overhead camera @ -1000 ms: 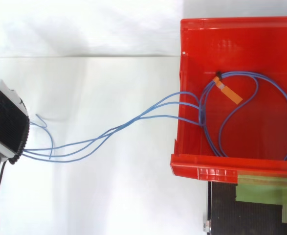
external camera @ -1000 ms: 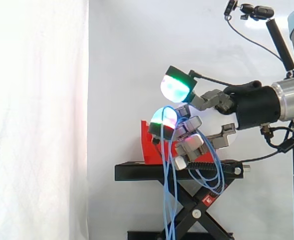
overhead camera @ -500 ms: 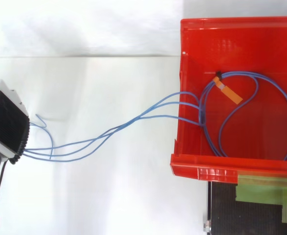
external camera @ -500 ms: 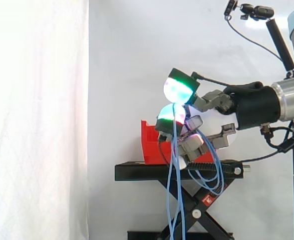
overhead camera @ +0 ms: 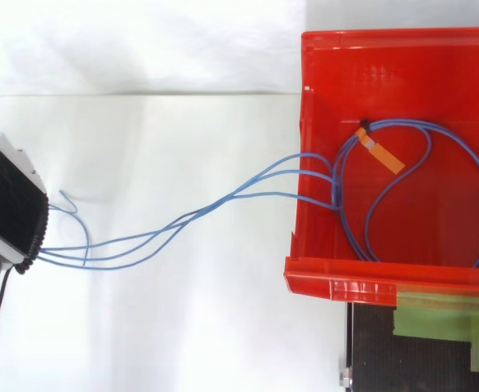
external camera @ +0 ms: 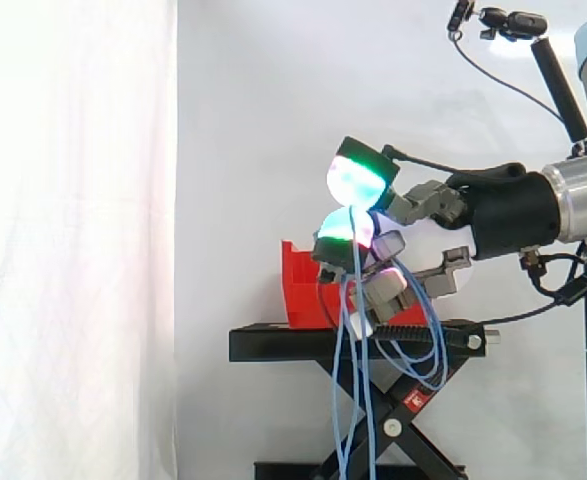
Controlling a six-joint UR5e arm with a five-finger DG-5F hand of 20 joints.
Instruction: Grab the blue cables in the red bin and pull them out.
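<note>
The robot hand [external camera: 428, 205] has its fingers [external camera: 358, 172] clamped round the thin blue cables [overhead camera: 223, 200]. A few loops sit in the red plastic bin [overhead camera: 345, 273].

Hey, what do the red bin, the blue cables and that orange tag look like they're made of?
The red bin: likely moulded plastic, smooth with a slight sheen and a thick rim. The blue cables: thin flexible wire, probably plastic-jacketed; they curve in loose loops and hang limp. The orange tag: a flat strip, perhaps tape or a plastic label; cannot tell which.

Open space beside red bin [overhead camera: 345, 269], blue cables [overhead camera: 192, 216] crossing
</note>
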